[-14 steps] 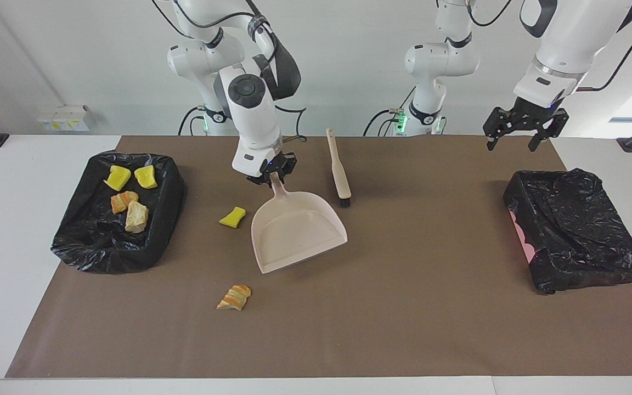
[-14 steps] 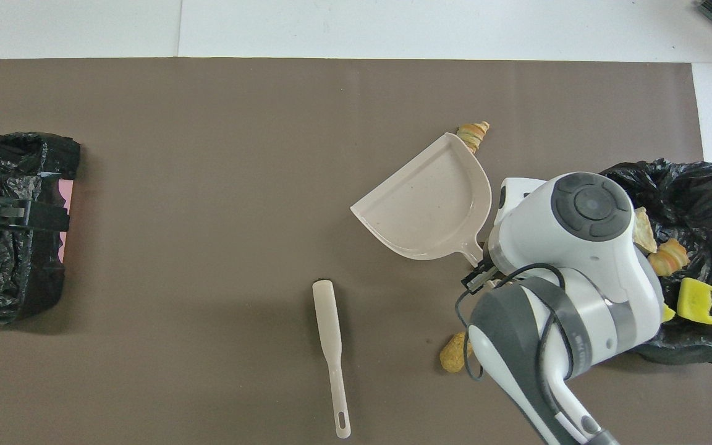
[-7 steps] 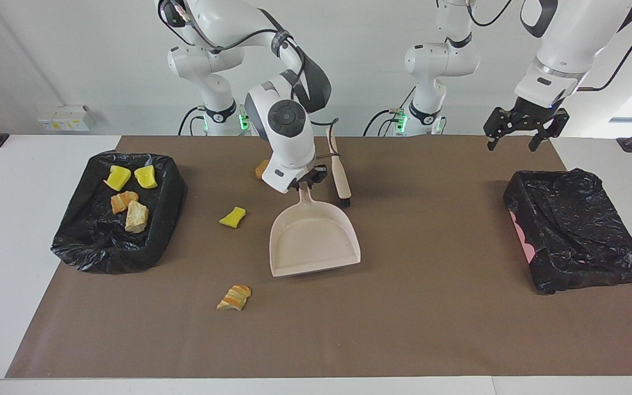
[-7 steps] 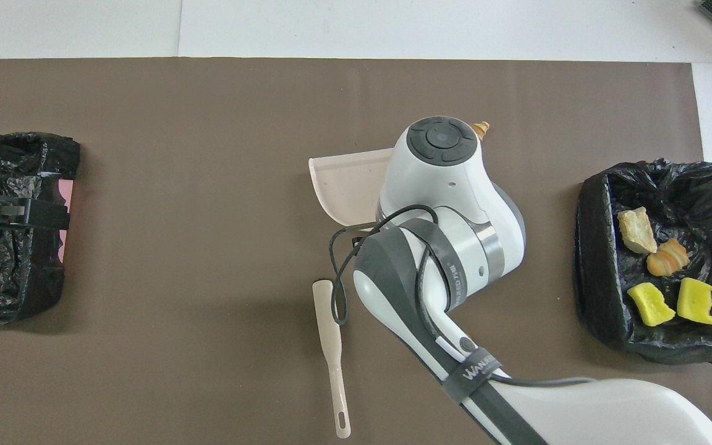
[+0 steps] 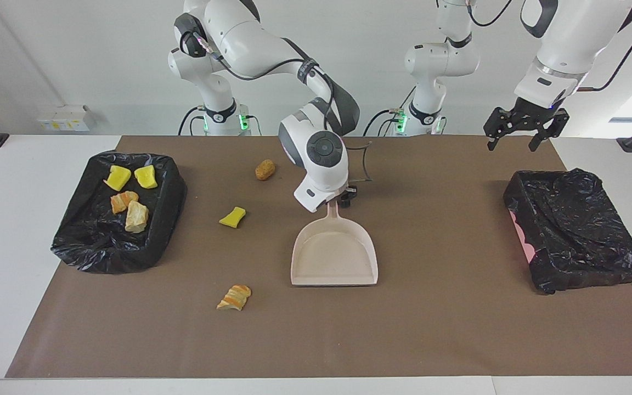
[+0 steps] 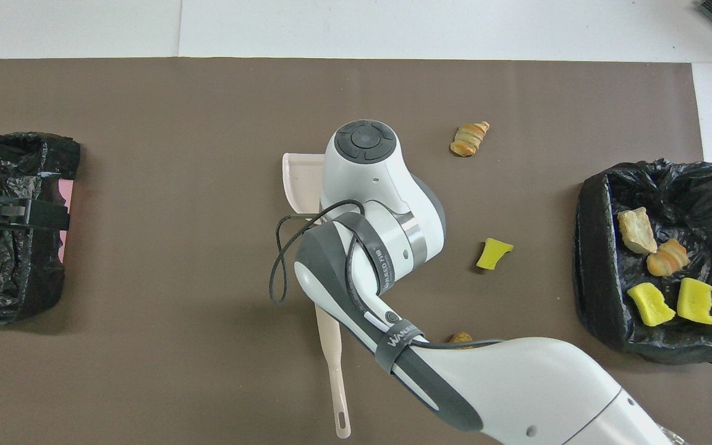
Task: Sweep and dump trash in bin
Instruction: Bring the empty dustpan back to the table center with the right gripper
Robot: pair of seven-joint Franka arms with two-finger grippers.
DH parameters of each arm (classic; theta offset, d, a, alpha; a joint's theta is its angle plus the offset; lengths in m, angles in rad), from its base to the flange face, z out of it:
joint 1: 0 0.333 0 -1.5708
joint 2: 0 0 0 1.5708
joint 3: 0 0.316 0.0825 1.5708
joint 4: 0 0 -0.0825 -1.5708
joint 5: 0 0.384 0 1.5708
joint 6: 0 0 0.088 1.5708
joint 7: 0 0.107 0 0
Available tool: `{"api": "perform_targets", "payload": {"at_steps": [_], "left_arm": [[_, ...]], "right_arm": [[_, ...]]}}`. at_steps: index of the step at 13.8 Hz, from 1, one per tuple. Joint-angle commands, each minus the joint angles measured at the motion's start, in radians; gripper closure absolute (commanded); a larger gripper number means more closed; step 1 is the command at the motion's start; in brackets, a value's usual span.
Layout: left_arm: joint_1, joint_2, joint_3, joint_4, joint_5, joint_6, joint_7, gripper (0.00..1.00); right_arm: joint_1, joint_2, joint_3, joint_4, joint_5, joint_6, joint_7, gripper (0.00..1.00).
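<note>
Compared with one second ago, the right gripper (image 5: pixel 337 202) is holding the dustpan (image 5: pixel 334 257) closer to the middle of the mat, and the pan's open mouth is now facing straight away from the robots. Its fingers are clenched on the tip of the dustpan's handle, and the pan is tilted, its handle end held up above the brown mat (image 5: pixel 431 329). The dustpan is one piece of smooth beige plastic, shovel-shaped with a low rim, and nothing is lying inside it.

One beige brush (image 6: pixel 333 371) is lying nearer to the robots than the pan; in the overhead view only its flat handle with a hanging hole is showing under the right arm.

Seven pieces of trash are showing. Three are lying loose on the mat, toward the right arm's end from the pan: a brown rounded chunk (image 5: pixel 264 169), a yellow wedge (image 5: pixel 232 216) and an orange-striped piece (image 5: pixel 234 297). Four are sitting in the bin (image 5: pixel 80 241) at that end: two yellow pieces (image 5: pixel 117 178) (image 5: pixel 146 176), one orange-striped piece (image 5: pixel 123 201) and one tan lump (image 5: pixel 136 216). They look soft and spongy.

Two bins are standing on the table, both lined with crinkled black plastic. The left gripper (image 5: pixel 519 137) is waiting in the air above the mat, near the second bin (image 5: pixel 574 230), with its fingers spread and holding nothing.
</note>
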Motion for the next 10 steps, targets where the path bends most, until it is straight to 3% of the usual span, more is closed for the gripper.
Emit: {"api": "perform_targets", "payload": {"at_steps": [1,4,5,6,10], "left_arm": [[0.012,0.002,-0.010,0.008,-0.001,-0.012,-0.007,0.00],[0.012,0.000,-0.008,0.006,-0.001,-0.014,-0.007,0.00],[0.012,0.000,-0.010,0.006,-0.001,-0.014,-0.007,0.00],[0.012,0.000,-0.010,0.006,-0.001,-0.014,-0.007,0.00],[0.012,0.002,-0.008,0.006,-0.003,-0.003,-0.010,0.00]], "right_arm": [[-0.007,0.035,0.004,0.038,0.021,0.013,0.018,1.00],[-0.013,0.032,0.004,0.028,0.012,0.044,0.003,1.00],[-0.012,0.029,0.004,0.024,0.012,0.067,-0.001,0.31],[-0.004,0.026,0.004,0.024,0.013,0.071,-0.003,0.00],[-0.012,-0.025,0.004,-0.015,0.027,0.026,-0.003,0.00]]}}
